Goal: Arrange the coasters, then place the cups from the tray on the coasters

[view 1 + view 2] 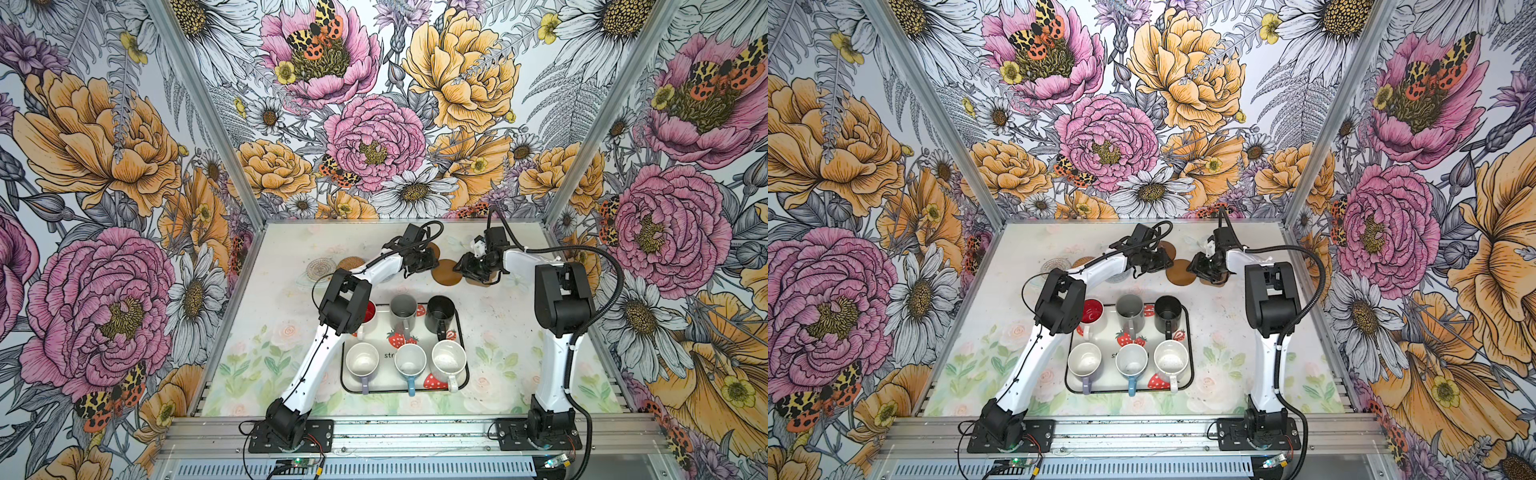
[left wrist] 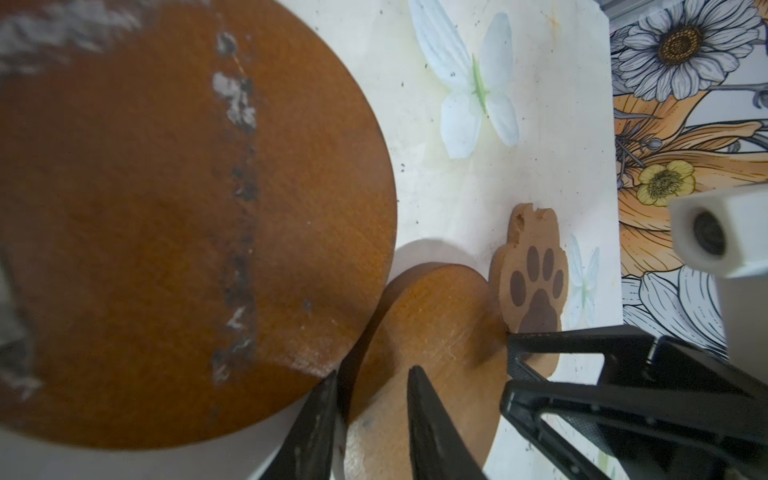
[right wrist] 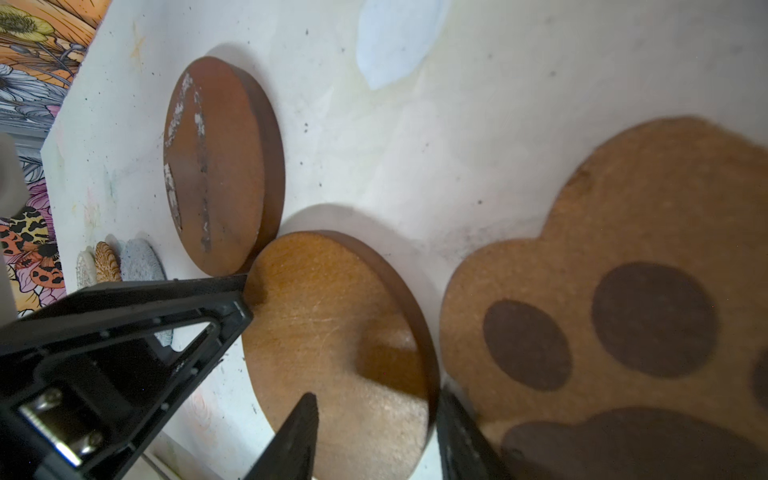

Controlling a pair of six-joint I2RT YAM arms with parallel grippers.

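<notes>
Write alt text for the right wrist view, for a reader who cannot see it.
Close up, a plain brown disc lies between a white-scuffed brown disc and a paw-print coaster on the pale table. The right gripper is open above it; the left gripper points in beside it.

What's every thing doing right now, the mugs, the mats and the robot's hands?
left gripper: partly shut, at the plain brown disc's edge.
right gripper: open, empty.
mugs: upright, empty, all six on the tray.
tray: lying flat.
plain brown disc: flat, between both grippers.
scratched brown disc: flat, edge against the plain brown disc.
paw coaster: flat, partly under the right gripper.
beaded coaster: flat.
tan woven coaster: flat.
grey woven coaster: flat.
</notes>
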